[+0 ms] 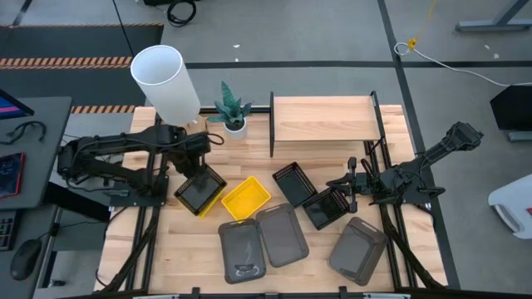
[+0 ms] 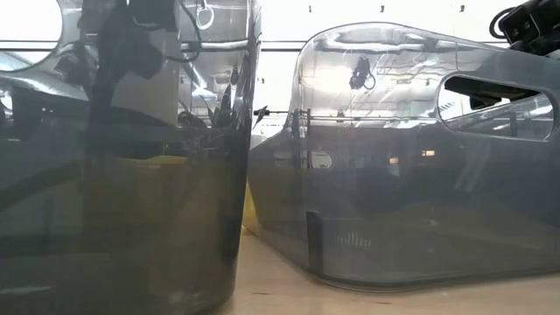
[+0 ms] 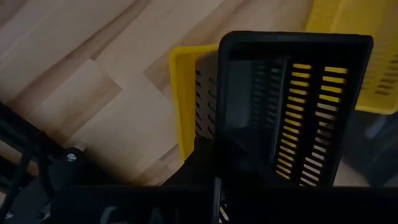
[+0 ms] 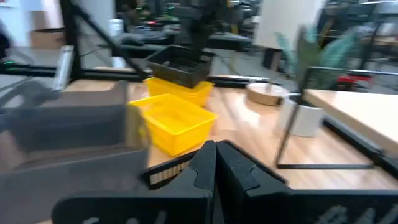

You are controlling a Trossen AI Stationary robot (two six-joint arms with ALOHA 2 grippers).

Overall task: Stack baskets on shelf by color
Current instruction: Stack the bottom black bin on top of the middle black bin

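The left gripper (image 1: 198,170) is clamped on a black mesh basket (image 1: 199,193) (over a yellow one); the shelf (image 1: 322,119) lies toward two o'clock, right gripper (image 1: 353,184) closed, nearer it.

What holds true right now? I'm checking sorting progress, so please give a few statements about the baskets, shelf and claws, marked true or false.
1. The shelf carries no baskets. True.
2. The left claw grips a black mesh basket over a yellow basket. True.
3. The three grey baskets are stacked together. False: they lie singly on the table.
4. The plant pot stands on the shelf. False: it stands on the table beside it.
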